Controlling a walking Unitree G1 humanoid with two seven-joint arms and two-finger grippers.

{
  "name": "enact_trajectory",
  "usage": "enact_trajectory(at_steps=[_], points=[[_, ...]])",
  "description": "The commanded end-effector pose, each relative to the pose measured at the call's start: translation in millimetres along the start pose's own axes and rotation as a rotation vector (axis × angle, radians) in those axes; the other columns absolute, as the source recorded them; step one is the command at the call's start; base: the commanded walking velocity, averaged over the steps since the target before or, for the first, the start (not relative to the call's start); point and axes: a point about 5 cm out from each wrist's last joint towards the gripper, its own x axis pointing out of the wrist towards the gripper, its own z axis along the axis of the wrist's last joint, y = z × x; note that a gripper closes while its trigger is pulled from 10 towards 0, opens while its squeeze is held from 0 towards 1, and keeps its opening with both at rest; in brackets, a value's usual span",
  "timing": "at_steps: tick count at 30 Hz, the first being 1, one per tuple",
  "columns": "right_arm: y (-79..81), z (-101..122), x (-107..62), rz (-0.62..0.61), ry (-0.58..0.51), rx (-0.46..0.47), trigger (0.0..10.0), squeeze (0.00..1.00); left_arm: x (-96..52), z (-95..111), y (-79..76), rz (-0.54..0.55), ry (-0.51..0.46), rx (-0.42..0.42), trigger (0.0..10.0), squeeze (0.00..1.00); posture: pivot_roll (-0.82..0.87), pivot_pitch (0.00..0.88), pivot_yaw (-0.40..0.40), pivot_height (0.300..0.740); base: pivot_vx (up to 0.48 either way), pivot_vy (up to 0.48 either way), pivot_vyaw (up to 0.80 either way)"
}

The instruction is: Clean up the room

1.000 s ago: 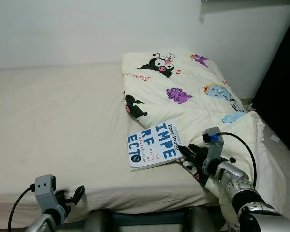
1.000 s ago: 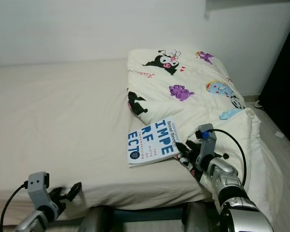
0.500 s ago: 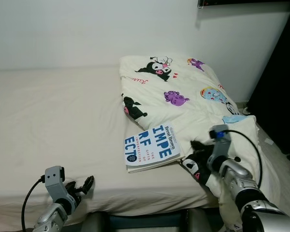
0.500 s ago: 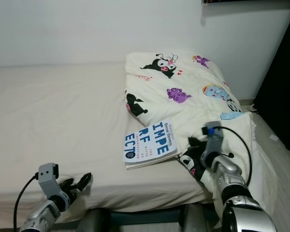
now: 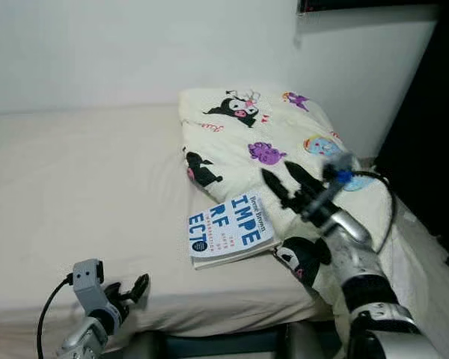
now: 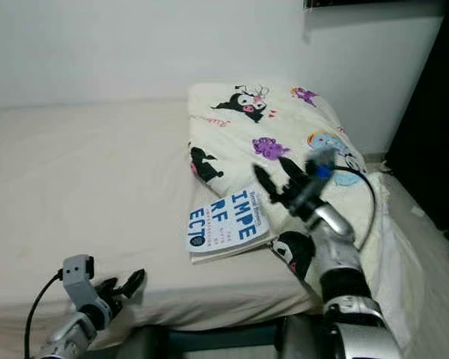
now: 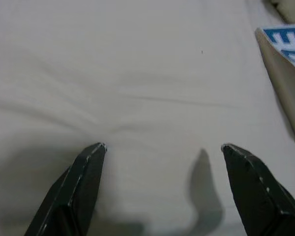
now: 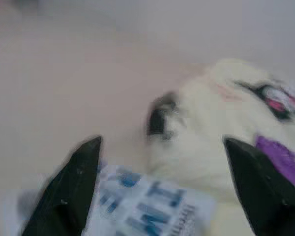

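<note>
The right gripper [image 5: 279,180] has lifted off the book [image 5: 230,228], fingers spread; left gripper [image 5: 127,289] spread near the bed [image 5: 82,187] edge

One book [image 5: 229,229], one folded cartoon-print quilt [image 5: 273,142], one bed [image 5: 82,194], two grippers: left gripper [image 5: 138,286], right gripper [image 5: 283,180].

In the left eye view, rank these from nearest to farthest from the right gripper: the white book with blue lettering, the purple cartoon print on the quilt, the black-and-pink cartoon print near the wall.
1. White book with blue lettering, just below and left of the right gripper.
2. Purple cartoon print, on the quilt beyond the gripper; nearly as close as the book.
3. Black-and-pink cartoon print, farthest, at the quilt's wall end.
</note>
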Motion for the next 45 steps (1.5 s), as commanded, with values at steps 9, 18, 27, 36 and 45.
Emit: enact_trajectory(at_steps=[9, 18, 27, 36, 45], points=[[32.7, -32, 9.9, 0.225, 0.298, -0.517, 10.0, 0.0, -12.2, -28, 0.4, 0.009, 0.083, -0.039, 10.0, 0.0, 0.07, 0.076, -0.046, 0.52, 0.0, 0.0, 0.0], [50.2, -54, 1.4, 0.429, 0.425, -0.686, 10.0, 0.0, -21.1, -34, 5.9, 0.024, 0.066, -0.051, 10.0, 0.0, 0.09, 0.113, -0.079, 0.52, 0.0, 0.0, 0.0], [87.2, -82, -14.3, 0.662, 0.453, -0.747, 10.0, 0.0, -34.4, -43, 13.0, 0.047, 0.064, -0.058, 10.0, 0.0, 0.11, 0.157, -0.093, 0.52, 0.0, 0.0, 0.0], [68.9, -82, -10.4, 0.556, 0.488, -0.954, 10.0, 0.0, -39.2, -46, 12.9, 0.042, 0.059, -0.055, 10.0, 0.0, 0.1, 0.173, -0.098, 0.52, 0.0, 0.0, 0.0], [60.4, -90, -15.5, 0.507, 0.548, -1.056, 10.0, 0.0, -41.0, -50, 10.3, 0.032, 0.061, -0.052, 10.0, 0.0, 0.1, 0.181, -0.098, 0.52, 0.0, 0.0, 0.0]])
